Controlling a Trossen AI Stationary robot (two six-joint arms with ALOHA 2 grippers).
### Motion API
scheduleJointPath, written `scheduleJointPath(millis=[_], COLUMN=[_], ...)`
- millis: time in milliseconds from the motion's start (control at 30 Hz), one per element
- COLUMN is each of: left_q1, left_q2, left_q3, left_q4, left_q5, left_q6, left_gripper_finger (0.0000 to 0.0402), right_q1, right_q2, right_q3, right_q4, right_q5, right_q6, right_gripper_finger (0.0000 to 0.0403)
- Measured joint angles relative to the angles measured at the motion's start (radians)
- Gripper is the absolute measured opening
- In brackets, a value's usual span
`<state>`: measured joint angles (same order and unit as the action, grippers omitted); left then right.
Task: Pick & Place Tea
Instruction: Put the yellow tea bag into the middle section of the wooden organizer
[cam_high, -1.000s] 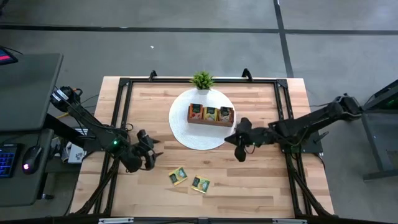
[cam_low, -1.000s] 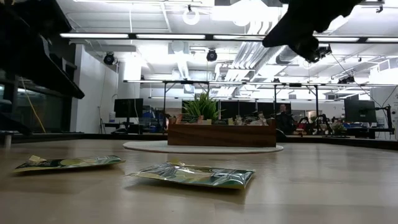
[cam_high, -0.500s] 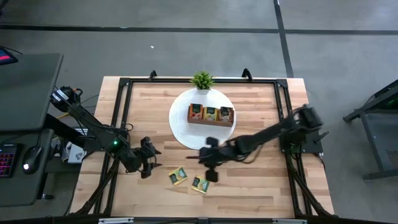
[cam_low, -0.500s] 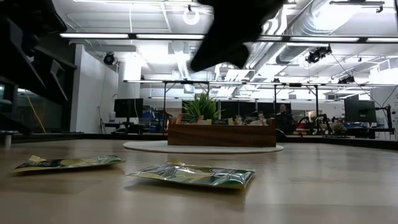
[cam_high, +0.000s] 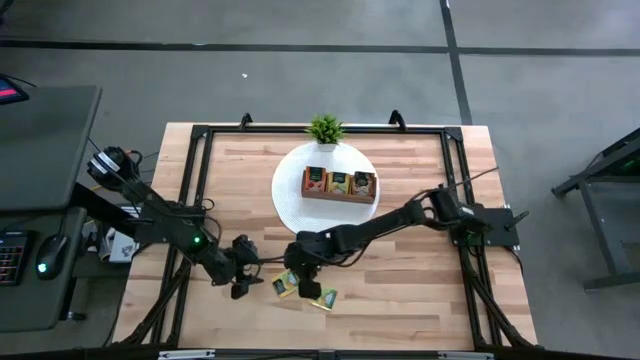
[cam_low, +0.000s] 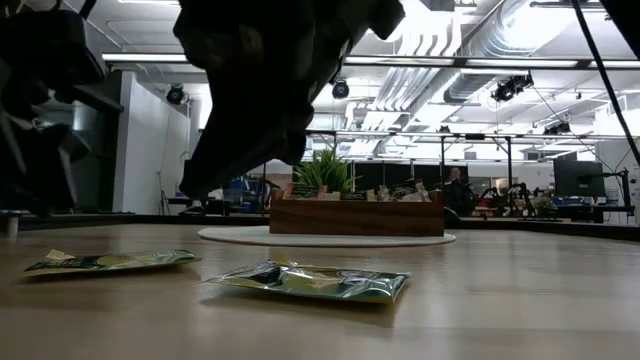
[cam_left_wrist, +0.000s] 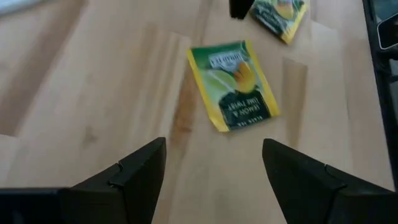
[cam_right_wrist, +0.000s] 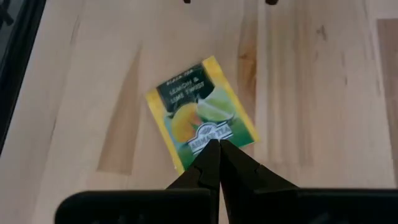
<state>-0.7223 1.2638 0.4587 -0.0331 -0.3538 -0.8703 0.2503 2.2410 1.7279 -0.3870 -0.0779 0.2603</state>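
From above, two tea sachets lie near each other on the bare worktop, in front of the white mat with the wooden tray holding more tea. The left claw sits just beside the left sachet; the right claw hangs between the two. At table height, both sachets lie flat. The left wrist view shows wide-spread fingers before a green-yellow sachet. The right wrist view shows fingers pressed together, tips over a sachet, gripping nothing.

Wooden table: sachets, white mat
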Motion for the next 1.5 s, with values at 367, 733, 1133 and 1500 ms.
scheduleJointPath(millis=[367,733,1133,1500], left_q1=[-0.031,-0.031,-0.031,-0.03], left_q2=[0.186,0.241,0.24,0.239], left_q3=[0.001,0.0,0.0,0.001], left_q4=[0.224,0.312,0.291,0.288], left_q5=[0.004,0.005,0.013,0.021], left_q6=[-0.097,-0.107,-0.219,-0.458], left_gripper_finger=[0.0263,0.0263,0.0263,0.0263], right_q1=[0.039,0.032,0.017,0.02], right_q2=[-0.001,0.018,0.04,0.061], right_q3=[-0.009,-0.01,-0.01,-0.008], right_q4=[-0.029,0.022,0.081,0.087], right_q5=[-0.042,-0.049,-0.038,-0.035], right_q6=[-0.059,-0.089,-0.104,-0.099], right_gripper_finger=[0.0,0.0,0.0,0.0])
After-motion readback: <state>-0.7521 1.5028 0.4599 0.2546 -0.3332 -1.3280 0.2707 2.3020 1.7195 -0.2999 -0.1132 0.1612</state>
